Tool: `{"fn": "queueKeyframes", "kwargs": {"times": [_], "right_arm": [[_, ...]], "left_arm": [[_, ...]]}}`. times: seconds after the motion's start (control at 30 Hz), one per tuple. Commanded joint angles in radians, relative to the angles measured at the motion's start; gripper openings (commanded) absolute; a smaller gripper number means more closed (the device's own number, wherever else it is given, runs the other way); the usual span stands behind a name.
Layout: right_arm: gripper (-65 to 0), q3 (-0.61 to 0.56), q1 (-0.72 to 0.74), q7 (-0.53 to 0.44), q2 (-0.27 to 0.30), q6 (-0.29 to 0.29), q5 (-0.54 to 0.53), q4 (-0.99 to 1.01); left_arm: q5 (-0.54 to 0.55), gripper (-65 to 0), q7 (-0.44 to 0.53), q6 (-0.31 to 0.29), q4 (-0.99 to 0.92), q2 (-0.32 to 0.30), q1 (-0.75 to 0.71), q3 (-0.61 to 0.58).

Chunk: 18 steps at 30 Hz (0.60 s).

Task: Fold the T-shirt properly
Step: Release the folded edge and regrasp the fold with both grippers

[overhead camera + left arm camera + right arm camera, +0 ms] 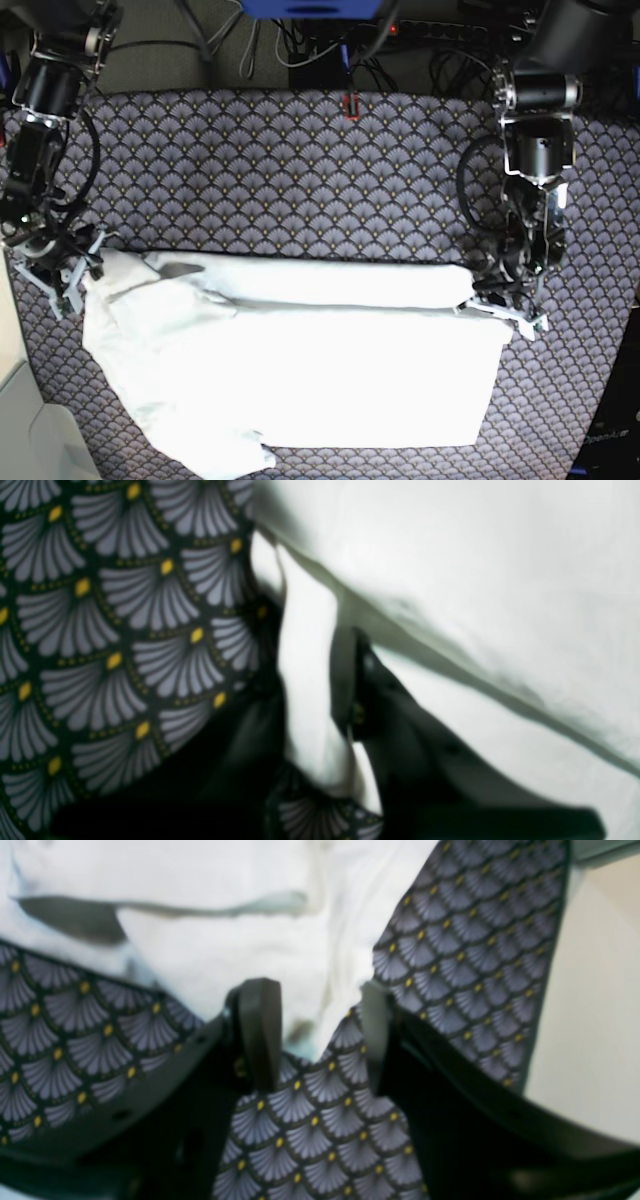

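T-shirt (310, 680) edge between left fingers (350, 680), pinched.

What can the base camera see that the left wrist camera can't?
Only the base view shows the whole T-shirt spread out, both arms, the right gripper at the far end of the shirt, and cables behind the table. Only the left wrist view shows, up close, white cloth pinched between the left gripper jaws, and the yellow dots in the patterned cloth. Both show the white shirt on that scallop-patterned cloth, with the left gripper at its edge.
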<state>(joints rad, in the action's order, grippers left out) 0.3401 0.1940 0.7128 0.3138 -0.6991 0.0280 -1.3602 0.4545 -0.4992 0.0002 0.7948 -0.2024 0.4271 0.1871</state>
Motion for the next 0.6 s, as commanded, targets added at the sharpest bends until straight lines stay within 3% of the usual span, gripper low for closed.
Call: {"fn": "queueKeyframes", "kwargs": {"times": [0.0,0.4,0.57], "right_arm": [[-37.6,0.004,0.025,-0.018,0.018,0.001,-0.006,0.005],[-37.6,0.004,0.026,-0.022,0.018,0.001,-0.006,0.052],[-37.6,0.004,0.028,-0.104,0.021,0.001,-0.006,0.132]], "left_arm": [[0.002,-61.2,-0.006,0.004,0.01,-0.012,0.017,0.001],[-0.003,-61.2,-0.006,0.004,0.01,-0.015,-0.001,0.001],[-0.004,-61.2,-0.006,0.004,0.01,-0.016,-0.001,0.001]]}}
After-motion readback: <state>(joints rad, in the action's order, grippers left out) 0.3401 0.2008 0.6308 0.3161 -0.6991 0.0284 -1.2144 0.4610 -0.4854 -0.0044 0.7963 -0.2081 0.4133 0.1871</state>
